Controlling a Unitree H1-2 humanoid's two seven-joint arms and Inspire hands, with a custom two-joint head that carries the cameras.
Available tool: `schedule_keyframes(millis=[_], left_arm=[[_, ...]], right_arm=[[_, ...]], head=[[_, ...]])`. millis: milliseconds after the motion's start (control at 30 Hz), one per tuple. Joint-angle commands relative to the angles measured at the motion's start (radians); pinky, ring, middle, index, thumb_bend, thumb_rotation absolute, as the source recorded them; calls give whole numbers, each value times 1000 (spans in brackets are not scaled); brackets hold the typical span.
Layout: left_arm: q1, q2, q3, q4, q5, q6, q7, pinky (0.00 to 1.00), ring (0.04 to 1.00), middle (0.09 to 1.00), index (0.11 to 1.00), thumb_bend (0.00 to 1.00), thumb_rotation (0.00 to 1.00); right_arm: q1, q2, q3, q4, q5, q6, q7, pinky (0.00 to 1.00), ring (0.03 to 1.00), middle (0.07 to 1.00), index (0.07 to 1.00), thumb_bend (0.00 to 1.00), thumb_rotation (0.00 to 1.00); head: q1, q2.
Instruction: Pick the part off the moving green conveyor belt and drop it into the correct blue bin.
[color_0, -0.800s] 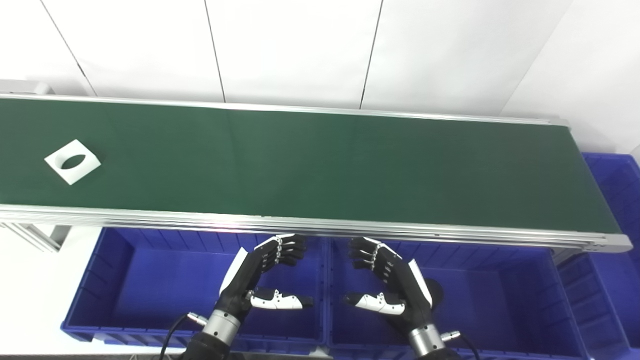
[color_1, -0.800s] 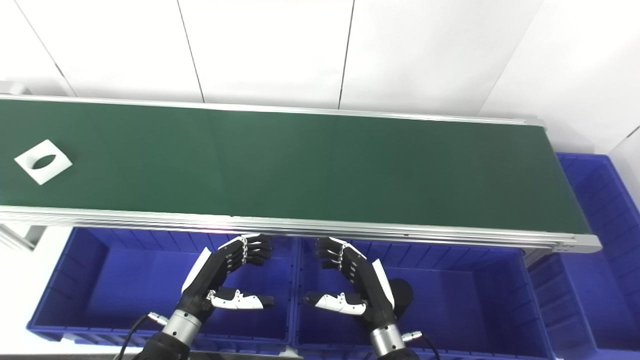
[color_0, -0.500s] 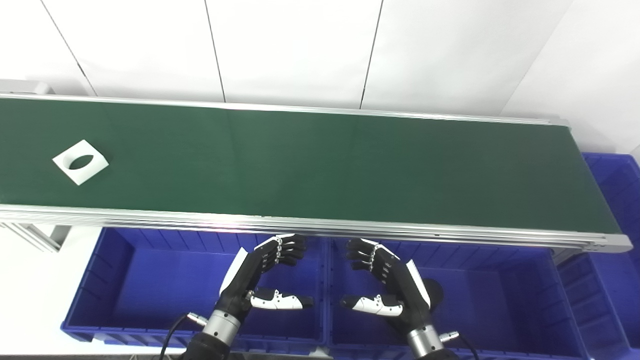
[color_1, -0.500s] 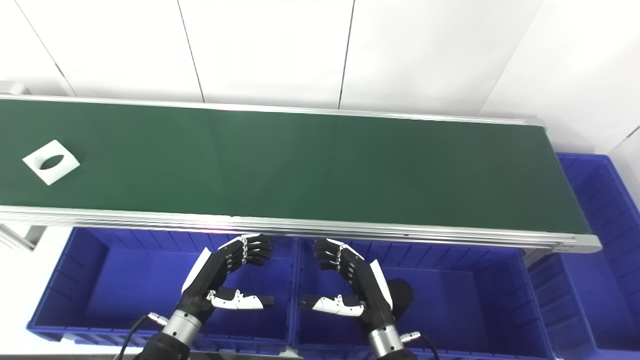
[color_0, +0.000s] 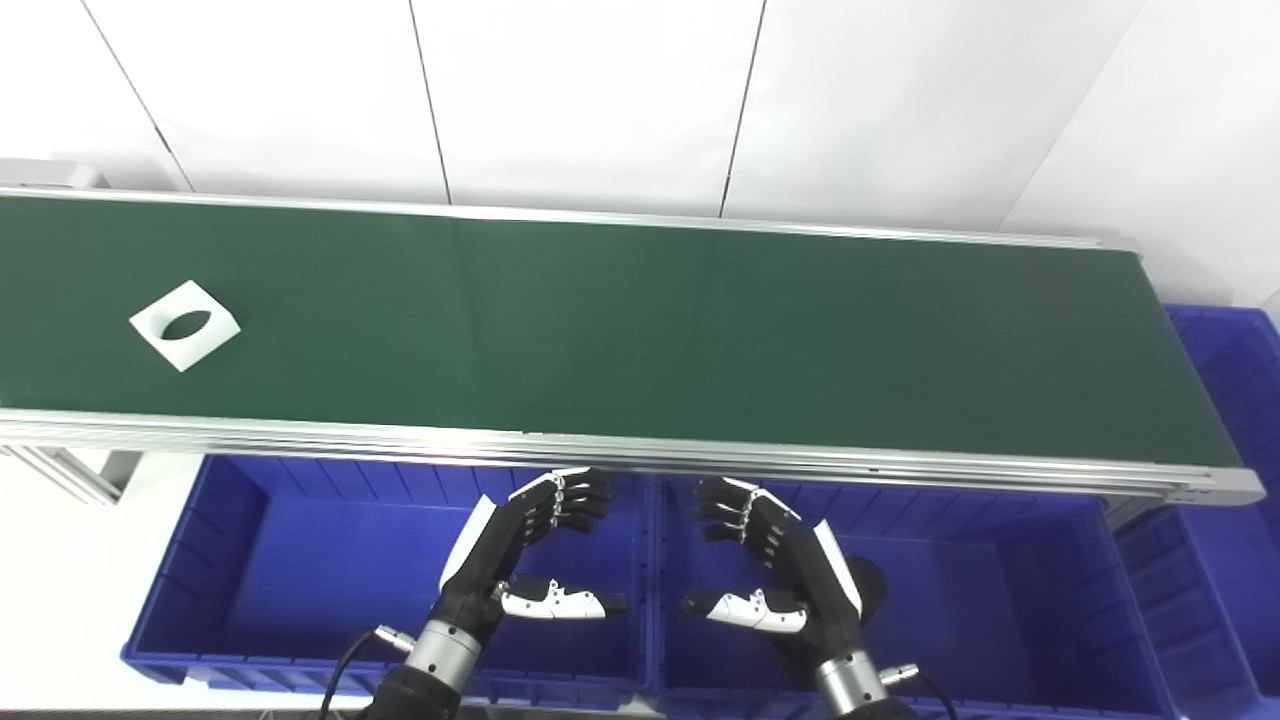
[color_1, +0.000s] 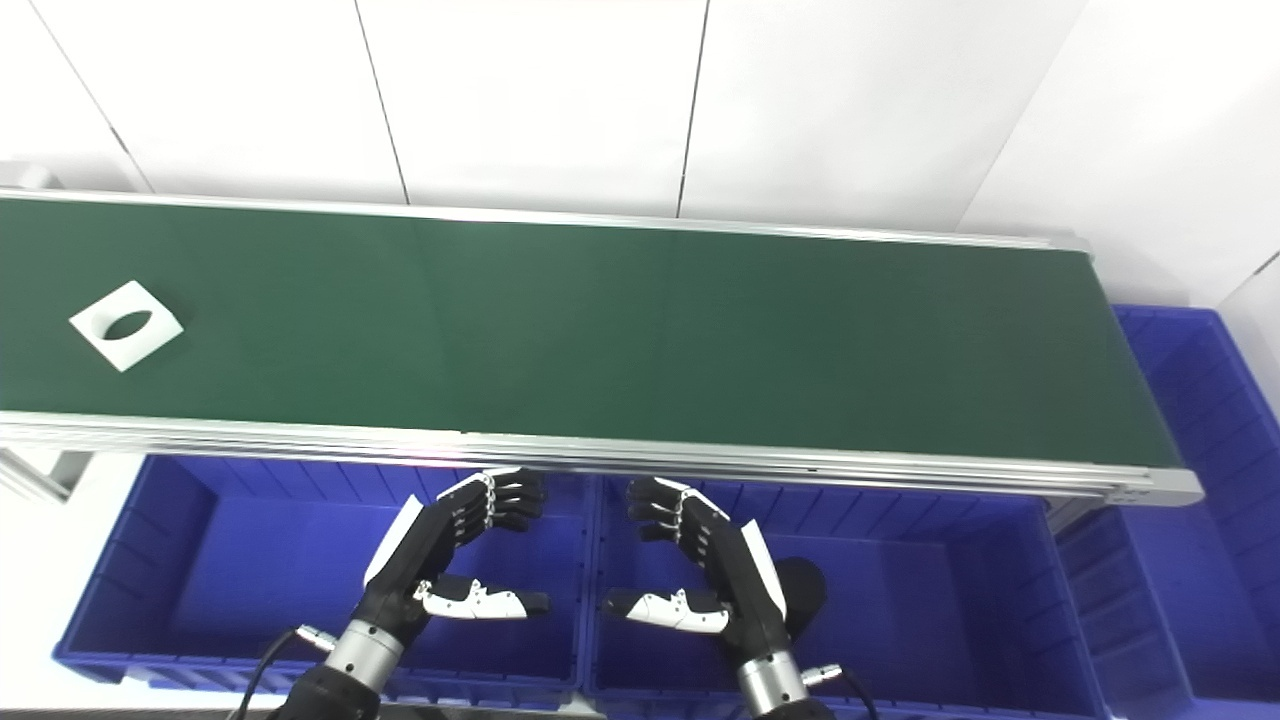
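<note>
Left eye view puts your white square part (color_0: 185, 325) far left on the green belt (color_0: 640, 330), well apart from both hands. Your left hand (color_0: 520, 560) is nearer; it and the right hand (color_0: 775, 570) hang empty, fingers curled apart, over the blue bins (color_0: 230, 560).

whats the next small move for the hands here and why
Probably lift the left hand up from over the blue bin toward the belt's near edge, ready to intercept. The white square part with a round hole lies at the far left of the green conveyor belt, nearer that hand. Both it and the right hand are open, holding nothing, below the belt.
</note>
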Motion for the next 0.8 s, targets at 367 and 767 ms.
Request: schedule_keyframes(millis=[367,767], left_arm=[[-12,6,5,-20,-3,-40,2,665,700,726,744,839,137],[-16,2,-5,-12,21,-40,22,655,695,725,741,841,158]], right_arm=[[-3,10,-23,-5,44,-54,29,689,729,756,731,982,256],[-6,14,-37,11,52,-54,46,681,729,757,730,988,258]], head=[[-2,1],[35,-22]])
